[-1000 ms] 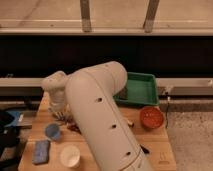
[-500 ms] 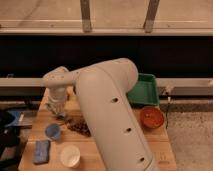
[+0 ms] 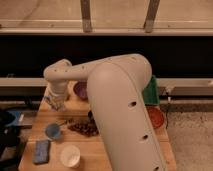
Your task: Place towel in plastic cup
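My gripper (image 3: 56, 104) hangs from the white wrist over the left side of the wooden table (image 3: 117, 161), its jaws shut. It sits above and a little behind the plastic cup (image 3: 52, 131), a small light-blue round cup near the table's left edge, and does not touch it. A pale bluish patch shows at the gripper's tip. I cannot tell whether that patch is the towel, and I cannot make out the towel anywhere else. The big white arm (image 3: 120, 105) hides the middle of the table.
A thick blue pad (image 3: 41, 151) and a white cup (image 3: 70, 156) sit at the front left. A dark crumpled item (image 3: 82, 128) lies beside the light-blue cup. A purple bowl (image 3: 80, 90) stands behind, with a green tray (image 3: 151, 92) and a red bowl (image 3: 156, 117) at right.
The arm's elbow has swung right and toward the camera. The wrist and gripper have stayed over the table's left side, shifting slightly. The gripper has stayed shut.
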Robot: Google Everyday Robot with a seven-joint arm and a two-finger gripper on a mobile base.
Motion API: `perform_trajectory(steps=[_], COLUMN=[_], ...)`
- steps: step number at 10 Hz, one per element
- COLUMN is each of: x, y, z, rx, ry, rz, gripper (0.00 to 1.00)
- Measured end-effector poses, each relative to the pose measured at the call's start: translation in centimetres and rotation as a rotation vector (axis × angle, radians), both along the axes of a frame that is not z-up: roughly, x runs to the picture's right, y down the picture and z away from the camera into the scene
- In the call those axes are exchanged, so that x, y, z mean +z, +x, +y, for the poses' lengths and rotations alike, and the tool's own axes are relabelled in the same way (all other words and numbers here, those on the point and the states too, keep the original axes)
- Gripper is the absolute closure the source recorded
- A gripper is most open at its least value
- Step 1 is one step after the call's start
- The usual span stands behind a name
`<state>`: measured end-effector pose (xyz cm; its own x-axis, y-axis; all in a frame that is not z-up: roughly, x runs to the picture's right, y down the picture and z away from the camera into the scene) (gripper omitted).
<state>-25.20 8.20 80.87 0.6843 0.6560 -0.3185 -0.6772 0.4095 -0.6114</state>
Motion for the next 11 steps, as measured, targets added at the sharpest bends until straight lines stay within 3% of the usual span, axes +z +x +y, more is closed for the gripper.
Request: perform_trajectory(steps=[5, 9, 11], x=[-2.0, -5.9, -7.3], y=[2.0, 3.3, 2.4], z=[1.8, 2.9, 3.9], rx=[-0.025, -0.01, -0.027], ry=[-0.045, -0.072, -0.087], rz=[-0.006, -0.042, -0.067], gripper=[1.0, 1.0, 1.0])
